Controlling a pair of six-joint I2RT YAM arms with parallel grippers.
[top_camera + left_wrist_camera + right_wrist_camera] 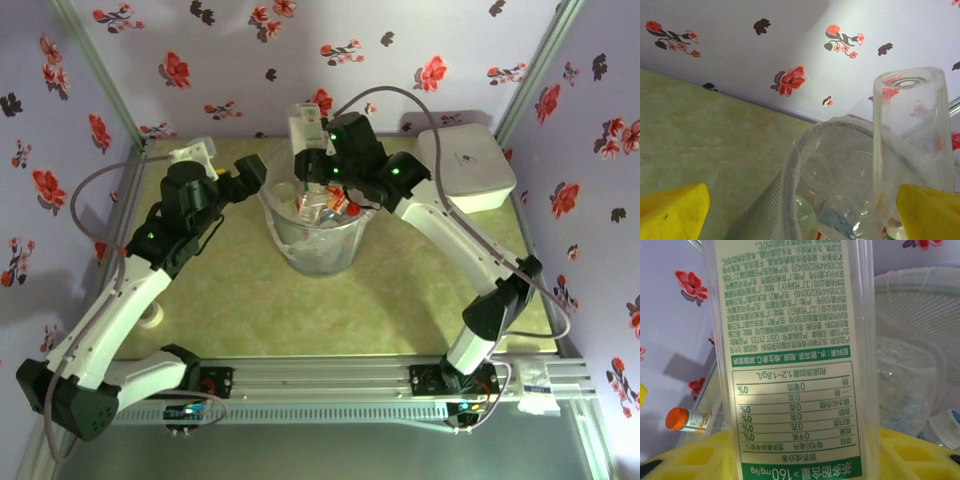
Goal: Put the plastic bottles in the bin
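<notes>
Since the bin (318, 258) is standing mid-table within reach of both arms and already holding several plastic bottles (325, 205), the right gripper (314, 155) is clamping one more bottle (790, 340) between partly closed fingers, neck down, just above the far rim, probably so that it drops straight in on release. The left gripper (254, 172) is hanging wide and empty beside the bin's left rim, seemingly clear of the drop path. On the held bottle, the green-and-white label is showing upside down, its Chinese print including "160mg/kg", "1.2~1.8g/L" and a column of "0%".
</notes>
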